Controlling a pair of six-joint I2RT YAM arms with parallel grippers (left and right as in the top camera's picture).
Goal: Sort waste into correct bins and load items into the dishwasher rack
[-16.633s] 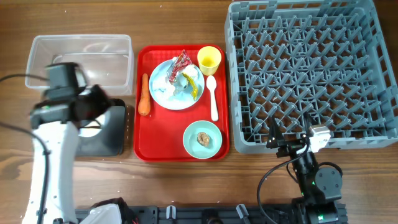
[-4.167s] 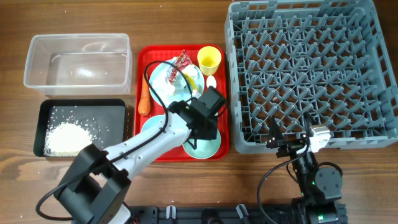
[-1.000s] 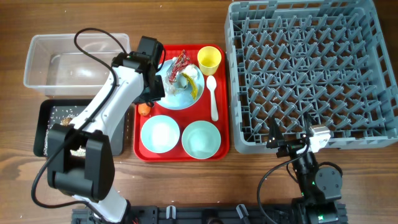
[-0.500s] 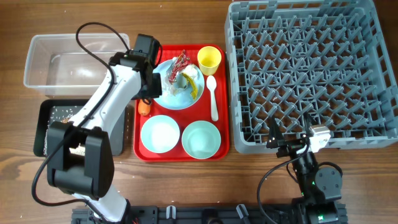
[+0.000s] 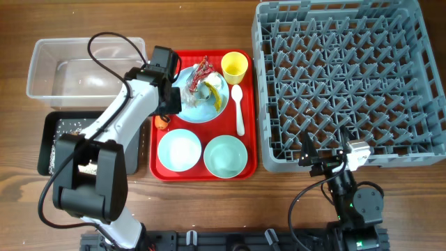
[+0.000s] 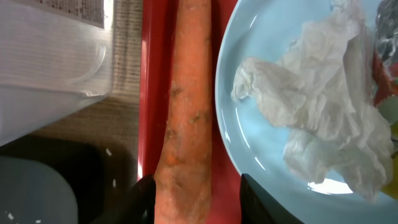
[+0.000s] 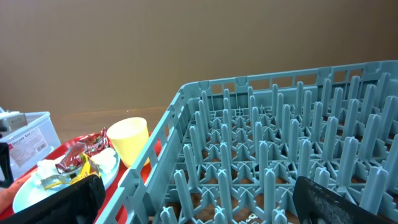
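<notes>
My left jaws stood spread astride the carrot [image 6: 186, 124], which lay along the left edge of the tray [image 6: 155, 62] beside the plate [image 6: 245, 149], its long axis square across my closing line.

No word, brand or number can be read anywhere. The clear plastic rectangular tub [image 5: 87, 42] carries a white paper label [image 7: 28, 147] with rows of small dark print, too blurred to make out in either wrist view; any print on the crinkled red-silver wrapper [image 7: 93, 142] is likewise illegible
</notes>
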